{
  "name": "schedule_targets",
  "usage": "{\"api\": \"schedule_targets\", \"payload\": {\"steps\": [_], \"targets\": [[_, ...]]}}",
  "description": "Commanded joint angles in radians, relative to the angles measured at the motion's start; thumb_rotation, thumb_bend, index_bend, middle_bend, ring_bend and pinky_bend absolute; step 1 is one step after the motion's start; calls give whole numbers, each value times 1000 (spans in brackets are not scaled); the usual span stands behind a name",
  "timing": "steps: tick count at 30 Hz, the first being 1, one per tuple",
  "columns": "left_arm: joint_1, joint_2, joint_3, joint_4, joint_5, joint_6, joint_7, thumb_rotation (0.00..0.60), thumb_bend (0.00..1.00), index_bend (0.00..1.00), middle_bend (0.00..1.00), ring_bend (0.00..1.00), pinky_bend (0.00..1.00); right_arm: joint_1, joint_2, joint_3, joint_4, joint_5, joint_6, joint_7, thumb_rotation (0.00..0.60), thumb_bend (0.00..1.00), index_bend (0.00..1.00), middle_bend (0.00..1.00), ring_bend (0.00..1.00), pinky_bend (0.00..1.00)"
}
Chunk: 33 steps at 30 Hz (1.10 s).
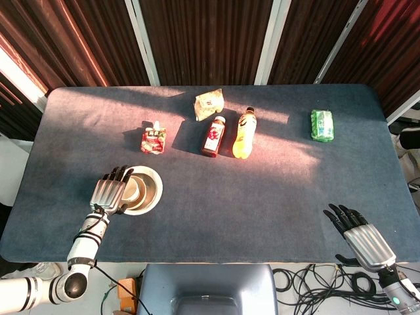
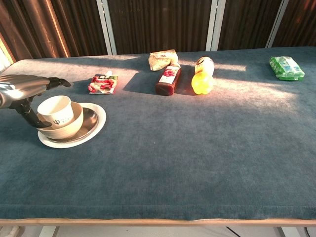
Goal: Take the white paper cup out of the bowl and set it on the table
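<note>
The white paper cup (image 2: 57,110) stands upright inside a cream bowl (image 2: 66,129), which sits on a white plate (image 2: 95,129) at the table's left front. In the head view the cup (image 1: 131,191) is partly covered by my left hand (image 1: 111,191). That left hand (image 2: 24,89) hovers over the cup's left side with its fingers stretched flat and its thumb hanging down by the bowl, holding nothing. My right hand (image 1: 359,230) rests open at the table's front right corner, far from the bowl.
At the back of the table lie a red pouch (image 1: 153,140), a crumpled snack bag (image 1: 209,104), a red bottle (image 1: 214,136), a yellow bottle (image 1: 245,133) and a green packet (image 1: 321,125). Cables (image 1: 315,282) lie on the floor beyond the front edge.
</note>
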State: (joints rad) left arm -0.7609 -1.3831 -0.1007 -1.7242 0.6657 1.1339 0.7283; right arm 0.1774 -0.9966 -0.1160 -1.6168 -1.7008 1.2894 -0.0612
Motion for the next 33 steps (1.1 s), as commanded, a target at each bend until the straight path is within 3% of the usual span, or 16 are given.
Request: {"api": "schedule_targets", "payload": {"steps": [1,7,13,17,25,33], "targets": [[1,-11,2,12,7,5,-1,600,276,0,15,21,217,-1,0,-1,1,-2,4,2,600,0,0,0,0,137],[7,-42,7,58,34,22,-9,600,274,3,105,111,264,0,0,-2,3,-4,1,3,600,0,0,0,0,137],[13,-63,10,90,42,21,-11,600,267,72,332,331,406,0,1,-1,3,-5,3,7,600,0,0,0,0,137],[17,-67,10,98,41,19,-7,600,267,118,409,401,490,0,2,-3,3,-5,1,6,600,0,0,0,0,137],[32,-51,4,82,95,44,-30,600,268,243,467,463,572,2,2,-2,0,-1,-4,2,600,0,0,0,0,137],[75,58,8,-21,172,79,-77,600,268,247,474,464,572,2,2,-2,-1,1,-6,0,600,0,0,0,0,137]]}}
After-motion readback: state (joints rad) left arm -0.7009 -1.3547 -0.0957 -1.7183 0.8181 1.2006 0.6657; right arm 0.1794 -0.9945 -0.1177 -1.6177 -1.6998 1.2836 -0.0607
